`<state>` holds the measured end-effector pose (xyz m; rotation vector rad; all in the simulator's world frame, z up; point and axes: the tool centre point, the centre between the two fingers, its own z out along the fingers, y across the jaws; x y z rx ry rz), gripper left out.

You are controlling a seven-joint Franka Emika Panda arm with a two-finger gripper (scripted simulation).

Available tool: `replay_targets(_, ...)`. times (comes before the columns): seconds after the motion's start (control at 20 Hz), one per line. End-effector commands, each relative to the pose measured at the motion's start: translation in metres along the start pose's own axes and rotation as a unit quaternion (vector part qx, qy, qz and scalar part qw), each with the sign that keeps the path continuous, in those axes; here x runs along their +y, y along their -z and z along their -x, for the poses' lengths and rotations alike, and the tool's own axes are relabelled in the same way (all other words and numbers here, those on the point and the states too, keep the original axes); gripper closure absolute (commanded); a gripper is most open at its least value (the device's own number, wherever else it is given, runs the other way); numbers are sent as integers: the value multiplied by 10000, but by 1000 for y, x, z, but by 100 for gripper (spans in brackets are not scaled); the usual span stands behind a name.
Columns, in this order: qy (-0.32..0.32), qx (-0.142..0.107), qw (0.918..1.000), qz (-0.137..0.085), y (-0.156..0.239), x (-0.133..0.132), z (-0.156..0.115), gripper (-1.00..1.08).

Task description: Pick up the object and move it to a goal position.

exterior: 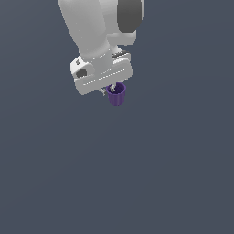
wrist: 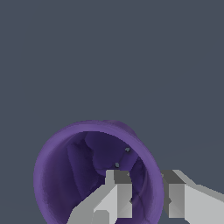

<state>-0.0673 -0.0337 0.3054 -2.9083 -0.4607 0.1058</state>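
The jaws pinched the rim wall of the cup (exterior: 117, 94), one finger (wrist: 114, 192) inside, which looked light, stiff, probably slippery.

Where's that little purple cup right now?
In the exterior view, the purple cup sits high and near the middle, right under the robot's white gripper. The wrist view shows one of the fingers inside the cup and the other outside, straddling its wall.

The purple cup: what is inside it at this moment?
One gripper finger reaches inside the purple cup; the other is outside, pinching its wall. Part of the cup's bottom is covered by that finger.
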Motion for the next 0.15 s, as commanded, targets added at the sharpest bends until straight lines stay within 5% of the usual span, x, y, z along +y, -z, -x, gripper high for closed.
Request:
replay_targets(0.0,-2,2,10000,-2,6,-2,1,108)
replay_targets(0.1,-2,2,10000,-2,7,-3,1,108)
